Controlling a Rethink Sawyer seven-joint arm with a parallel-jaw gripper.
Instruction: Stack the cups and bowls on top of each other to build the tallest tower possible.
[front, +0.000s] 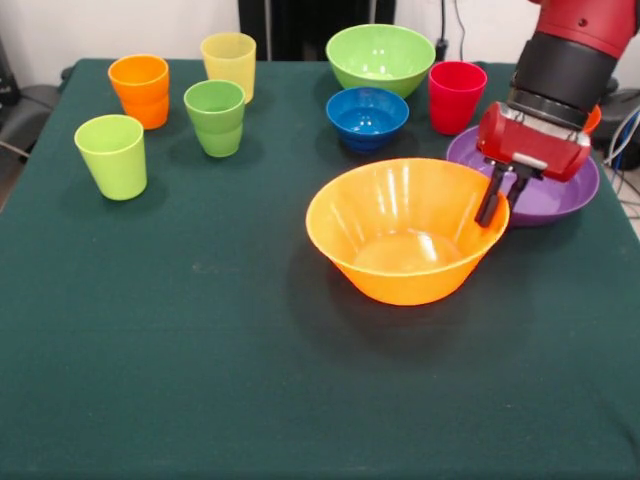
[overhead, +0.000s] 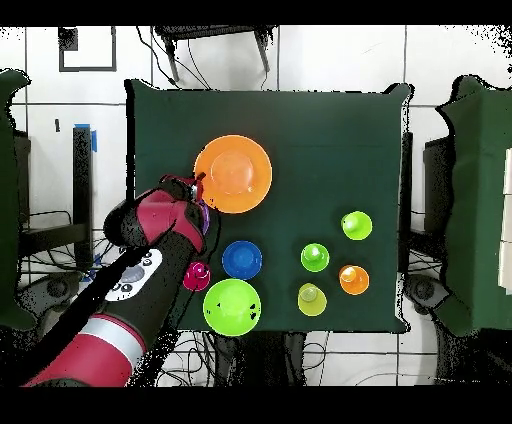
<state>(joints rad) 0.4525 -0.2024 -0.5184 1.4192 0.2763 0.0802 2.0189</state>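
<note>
Front view is showing us the big orange bowl (front: 405, 228) nearest the camera on the green worktop (front: 200, 380), sitting upright with its mouth facing straight up; being round, it has no long axis across the worktop, only the vertical one through its centre. Our hand (front: 503, 196) is hanging at that bowl's rim on the side toward the purple bowl (front: 560, 195), its two dark fingers (front: 491, 195) close together with only a narrow gap, and they are seeming to straddle or press the rim, though we cannot tell whether they are truly gripping it. We are judging that the step in hand is taking this widest bowl as the tower's base, so we are wanting one finger inside the wall and one outside, a firm pinch low enough not to slip, and a level lift so the bowl is not tipping. Beyond it the small blue bowl (front: 367, 115) and red cup (front: 455, 95) are standing upright, with the light green bowl (front: 381, 58) behind. Farther off to the other side, four cups, lime green (front: 111, 155), green (front: 215, 116), orange (front: 140, 89) and pale yellow (front: 229, 62), are standing mouths up, well apart from the hand; nothing is stacked yet.
</note>
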